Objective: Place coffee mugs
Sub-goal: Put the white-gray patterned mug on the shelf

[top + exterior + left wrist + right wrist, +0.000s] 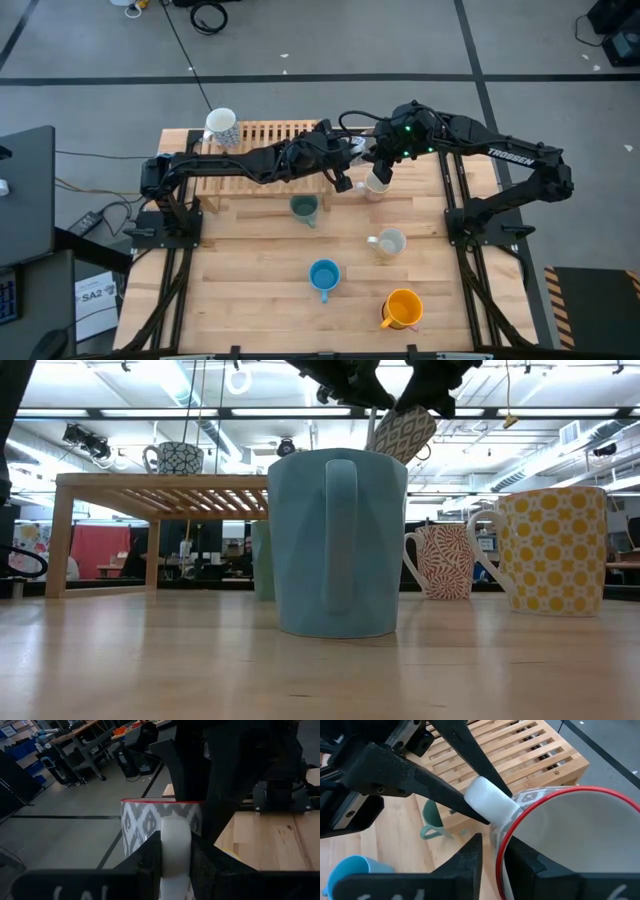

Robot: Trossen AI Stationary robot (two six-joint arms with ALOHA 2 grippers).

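Mug (560,840) (grey-patterned, red-rimmed) hung mid-handover — left gripper (175,855) pinched its handle, right gripper (492,857) clamped its rim; one must let go next.

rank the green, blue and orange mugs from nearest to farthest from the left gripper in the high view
Left gripper, at the rack's right end:
1. Green mug, below and to the left of it.
2. Blue mug, mid-table, farther toward the front.
3. Orange mug, front right, farthest.

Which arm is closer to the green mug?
Left. The left end effector hangs high above and to the right of the green mug, holding the patterned mug by its handle; the right end effector grips its rim, farther off.
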